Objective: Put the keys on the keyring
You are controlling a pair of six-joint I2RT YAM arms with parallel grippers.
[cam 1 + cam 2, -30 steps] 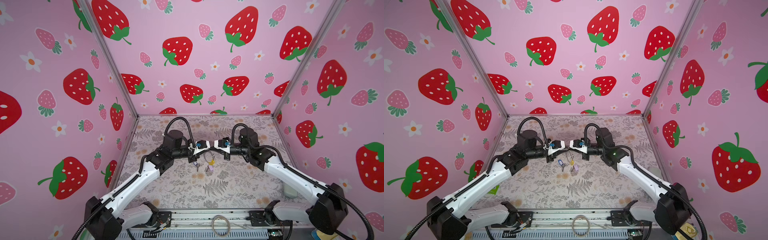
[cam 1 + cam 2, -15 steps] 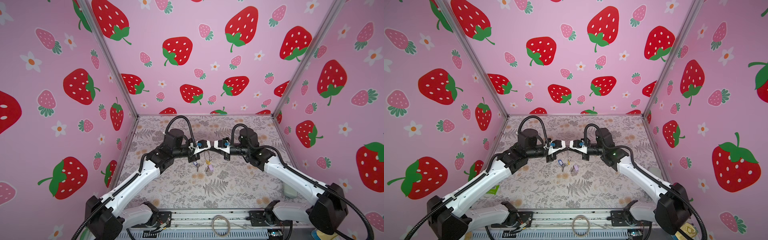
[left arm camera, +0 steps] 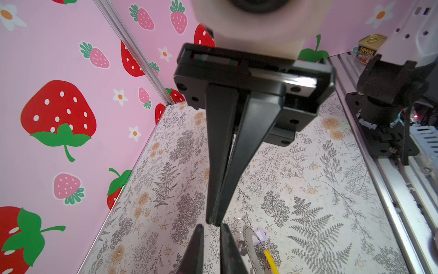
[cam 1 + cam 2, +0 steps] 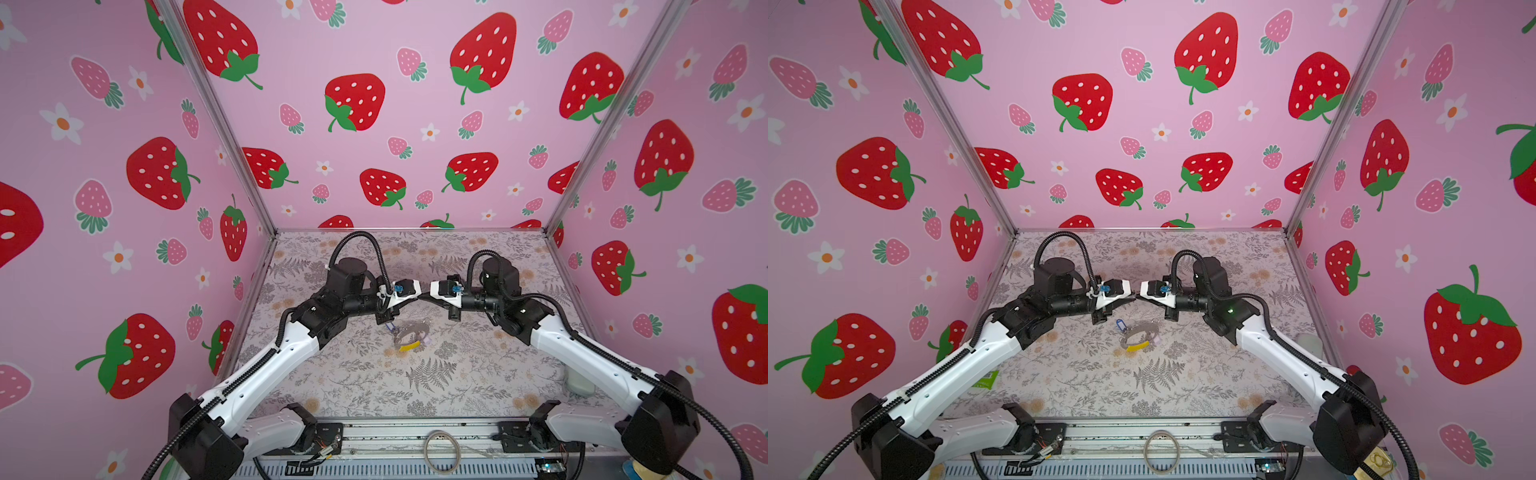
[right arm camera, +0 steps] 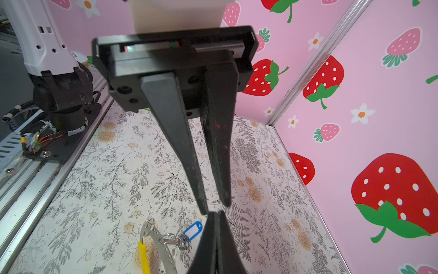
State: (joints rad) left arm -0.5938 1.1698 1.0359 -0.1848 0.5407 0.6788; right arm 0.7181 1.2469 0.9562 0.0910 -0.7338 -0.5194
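The thin grey keyring (image 4: 1137,347), yellow along one section, was tilted in mid-air over the floral counter (image 4: 457,374), well clear of the walls (image 4: 374,166), blue- and lilac-tagged keys (image 5: 181,240) beneath it. Above, left jaws stood slightly spread, empty; right jaws pressed together.

The closed right end effector (image 3: 214,218) is pointing at the slightly parted left end effector (image 3: 211,237) near the keyring (image 3: 249,239).

Looks matt black plastic, lightly scuffed, on the right gripper (image 3: 213,221). Below its tips: dull grey perforated metal on the keyring (image 3: 249,242) with one glossy yellow plastic section, smooth blue plastic tag (image 5: 193,230), bare metal keys (image 5: 182,242), matt printed table cover (image 5: 118,166).
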